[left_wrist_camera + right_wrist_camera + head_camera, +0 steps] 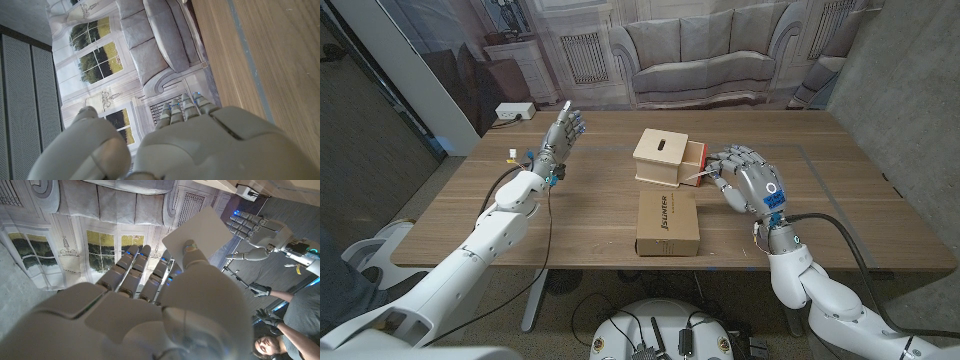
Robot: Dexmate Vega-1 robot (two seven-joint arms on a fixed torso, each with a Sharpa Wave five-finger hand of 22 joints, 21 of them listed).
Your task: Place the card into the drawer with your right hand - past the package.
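My right hand [744, 179] pinches a white card [698, 178] just to the right of the small wooden box [658, 156], whose drawer [695, 156] is pulled out toward that hand. In the right wrist view the card [200, 229] stands up between the fingertips of my right hand [150, 305]. The brown cardboard package [667, 222] lies nearer to me than the box, left of my right hand. My left hand [564, 134] is raised over the table's left side with its fingers apart and nothing in it; it also shows in its own wrist view [200, 145].
A white power strip [514, 111] sits at the table's far left corner. A small yellow and white item [510, 154] lies left of my left hand. A person [280, 340] stands at the edge of the right wrist view. My left hand [257, 230] is also there.
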